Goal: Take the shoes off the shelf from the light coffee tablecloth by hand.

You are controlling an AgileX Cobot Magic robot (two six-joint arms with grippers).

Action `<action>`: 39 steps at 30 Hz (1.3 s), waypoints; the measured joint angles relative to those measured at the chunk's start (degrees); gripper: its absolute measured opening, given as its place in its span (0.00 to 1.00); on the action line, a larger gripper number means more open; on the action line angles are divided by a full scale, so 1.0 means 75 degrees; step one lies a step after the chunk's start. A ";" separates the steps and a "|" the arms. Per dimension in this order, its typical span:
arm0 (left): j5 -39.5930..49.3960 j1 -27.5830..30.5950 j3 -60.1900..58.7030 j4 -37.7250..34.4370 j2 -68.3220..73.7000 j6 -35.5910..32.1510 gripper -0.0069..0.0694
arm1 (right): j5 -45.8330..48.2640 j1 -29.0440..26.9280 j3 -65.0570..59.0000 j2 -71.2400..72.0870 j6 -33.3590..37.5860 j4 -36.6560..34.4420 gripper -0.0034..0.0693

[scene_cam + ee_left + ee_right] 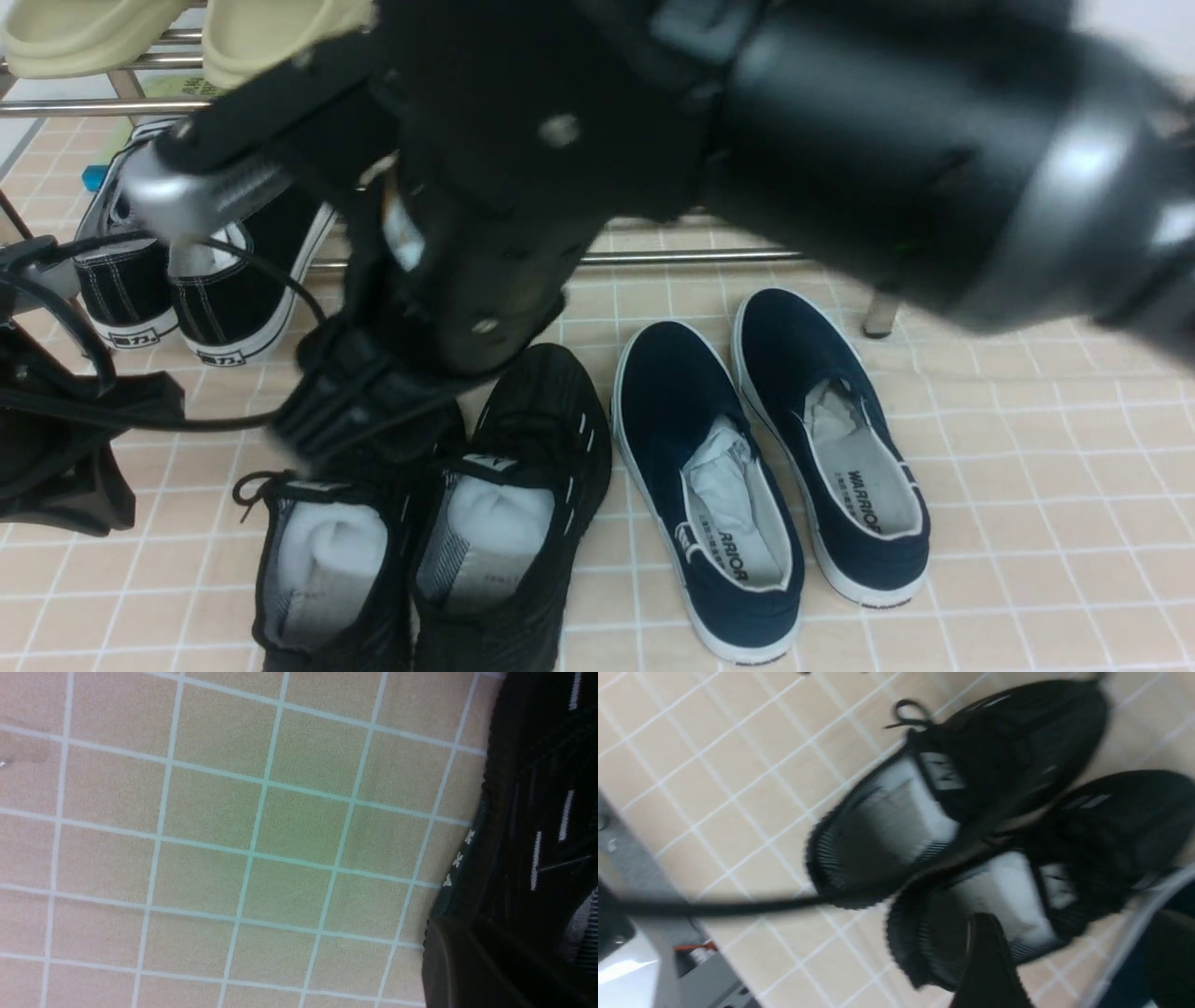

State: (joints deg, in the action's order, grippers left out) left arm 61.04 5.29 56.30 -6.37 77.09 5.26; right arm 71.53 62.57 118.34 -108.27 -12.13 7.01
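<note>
Where the tablecloth (1027, 467) spreads over the whole surface, pale beige with thin white grid lines, everything else stands on it or above it. Next in bulk is the right arm (887, 140), a blurred black mass that crosses the front view from the upper right down toward the lower left. Behind it stands the shelf (691, 257), with shiny rods running across and one foot planted on the cloth at the right.

The black shoes (504, 523) are off the shelf. They lie on the cloth in front of it, side by side and touching, with toes toward the rods and white paper showing in both openings. Just to their right is a pair of navy slip-ons (775, 467), also on the cloth. Black canvas sneakers (187, 289) with white soles sit further back on the left, under the shelf's rods. Cream slippers (84, 37) rest on a higher tier.

The right claw (345, 420) hangs over the toe of the left-hand black shoe. In the right wrist view its fingers (985, 961) stand wide apart with nothing gripped between them, and both shoes lie below. The left claw (56, 467) sits low at the left edge, close beside the black shoes. It is shut. A thin black cable (233, 420) loops out from the left arm and back to it. Small white dashes mark the shoe's side in the left wrist view.
</note>
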 joint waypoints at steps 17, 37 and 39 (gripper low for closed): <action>0.0000 0.0000 0.0000 0.0000 0.0000 0.0000 0.21 | 0.0075 0.0000 -0.3313 0.5602 -0.0228 0.0809 0.06; 0.0073 0.0000 0.0000 0.0082 0.0000 0.0000 0.23 | -0.6883 0.0000 -1.0931 1.1157 -0.0726 0.1681 0.03; 0.0088 0.0000 0.0000 0.0259 0.0000 0.0000 0.23 | -0.7192 0.0000 -1.0950 1.0689 -0.0449 0.1681 0.03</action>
State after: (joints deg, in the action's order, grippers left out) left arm 61.70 5.29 56.30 -4.43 77.09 5.26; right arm 17.59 62.57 36.21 -28.10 -15.49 19.62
